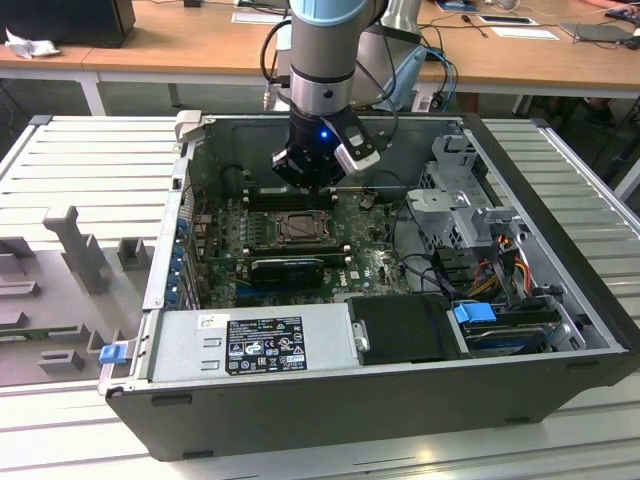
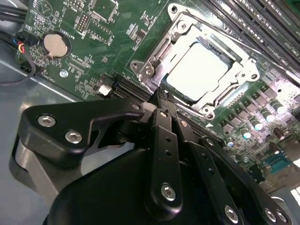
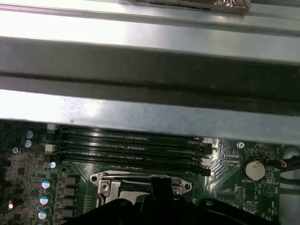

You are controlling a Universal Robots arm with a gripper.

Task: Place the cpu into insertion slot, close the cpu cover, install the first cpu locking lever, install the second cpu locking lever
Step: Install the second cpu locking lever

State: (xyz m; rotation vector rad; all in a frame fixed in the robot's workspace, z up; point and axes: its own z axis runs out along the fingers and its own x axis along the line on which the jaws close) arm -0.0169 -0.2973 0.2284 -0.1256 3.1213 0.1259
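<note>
The cpu (image 2: 201, 70), pale silvery-grey, lies flat in the insertion slot (image 2: 219, 46) on the green motherboard. The cpu cover (image 2: 245, 77), a silvery frame with a square window, lies down around it. My gripper (image 2: 162, 96) has its black fingers (image 2: 165, 140) pressed together, tips just at the socket's corner; I see nothing between them. In the exterior view the gripper (image 1: 310, 178) hangs inside the open computer case just behind the insertion slot (image 1: 299, 230). In the first wrist view the gripper (image 3: 159, 185) sits over the cover (image 3: 105, 178). Whether the locking levers are latched I cannot tell.
Long black memory slots (image 3: 131, 145) run beside the socket. A coin battery (image 2: 55, 44) sits on the board. A long black card (image 1: 290, 268), a grey power supply (image 1: 250, 340), a drive cage (image 1: 470, 200) and cables (image 1: 500, 265) crowd the case. The case wall (image 3: 150, 51) stands close behind.
</note>
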